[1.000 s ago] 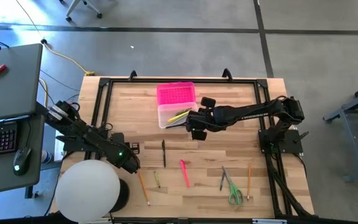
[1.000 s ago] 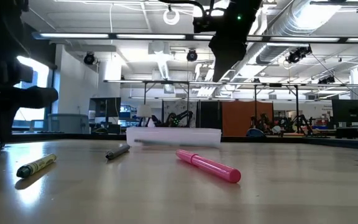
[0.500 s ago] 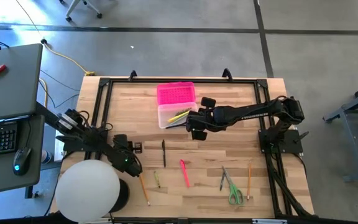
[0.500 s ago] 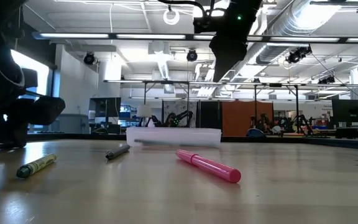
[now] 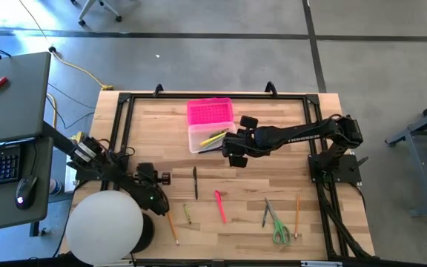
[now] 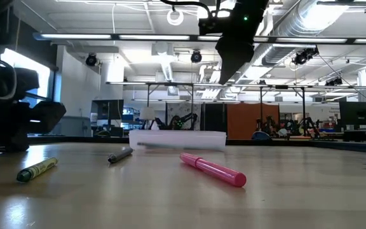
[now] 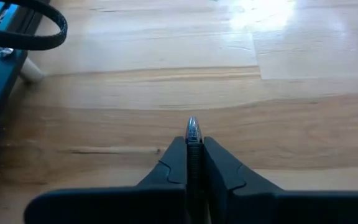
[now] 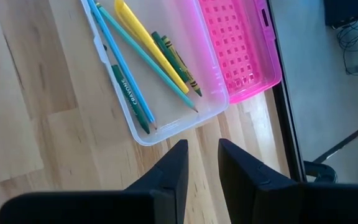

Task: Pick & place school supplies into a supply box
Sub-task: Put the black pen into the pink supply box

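Note:
The supply box stands open at the far middle of the table, its clear base (image 5: 210, 138) in front of its pink lid (image 5: 210, 113). Several pens and pencils (image 8: 148, 53) lie in the base. My right gripper (image 8: 202, 155) hovers open and empty over the table at the base's near right corner (image 5: 232, 153). My left gripper (image 7: 192, 155) is at the near left (image 5: 159, 199), low over the wood, shut on a thin dark pen (image 7: 191, 129). A black pen (image 5: 196, 182), a pink pen (image 5: 220, 205), a green crayon (image 5: 187, 214) and an orange pencil (image 5: 172, 225) lie flat on the table. My left gripper pinches the dark pen between its two fingers (image 7: 219, 165). The pen lies along the fingers, and its silver tip (image 7: 191, 126) sticks out past their free ends. The fingers hide the rest of the pen. I cannot tell whether it is clear of the table.
Green-handled scissors (image 5: 279, 227), a grey pen (image 5: 265, 212) and another orange pencil (image 5: 297, 213) lie at the near right. A black frame rail (image 5: 117, 141) runs around the table. A white dome (image 5: 106, 227) stands at the near left corner. Bare wood lies between the box and the loose pens.
My left arm has shifted a little toward the table's near edge and sunk slightly. My right arm has kept still.

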Action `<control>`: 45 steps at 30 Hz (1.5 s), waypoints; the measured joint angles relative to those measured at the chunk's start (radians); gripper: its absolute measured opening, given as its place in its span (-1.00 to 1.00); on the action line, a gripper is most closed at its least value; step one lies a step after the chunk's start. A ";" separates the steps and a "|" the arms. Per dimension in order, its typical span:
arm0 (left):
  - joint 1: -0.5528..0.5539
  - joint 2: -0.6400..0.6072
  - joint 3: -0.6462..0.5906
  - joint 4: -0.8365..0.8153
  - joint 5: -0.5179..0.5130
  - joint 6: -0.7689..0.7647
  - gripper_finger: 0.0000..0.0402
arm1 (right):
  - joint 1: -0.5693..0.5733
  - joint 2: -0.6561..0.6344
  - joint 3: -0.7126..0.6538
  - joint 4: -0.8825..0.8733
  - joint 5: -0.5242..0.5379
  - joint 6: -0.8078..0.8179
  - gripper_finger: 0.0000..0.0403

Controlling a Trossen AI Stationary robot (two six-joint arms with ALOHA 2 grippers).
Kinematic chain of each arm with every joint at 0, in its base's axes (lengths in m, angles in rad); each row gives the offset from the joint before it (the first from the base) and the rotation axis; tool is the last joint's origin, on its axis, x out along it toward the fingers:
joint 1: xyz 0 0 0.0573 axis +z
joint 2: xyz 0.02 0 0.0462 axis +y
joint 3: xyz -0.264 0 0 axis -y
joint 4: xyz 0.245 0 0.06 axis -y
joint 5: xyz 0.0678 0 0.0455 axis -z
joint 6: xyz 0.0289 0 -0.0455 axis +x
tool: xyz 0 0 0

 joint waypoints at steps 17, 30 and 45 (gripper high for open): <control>0.150 -0.206 0.142 0.174 -0.523 0.567 -0.81 | 0.001 0.000 -0.001 0.021 -0.058 -0.051 -0.67; 0.592 -0.218 0.317 0.783 -0.121 1.944 -0.82 | 0.038 -0.029 0.000 -0.174 0.006 0.083 -0.67; 0.889 0.065 0.317 1.128 0.260 2.056 -0.63 | 0.151 -0.084 -0.009 -0.475 0.176 0.463 -0.67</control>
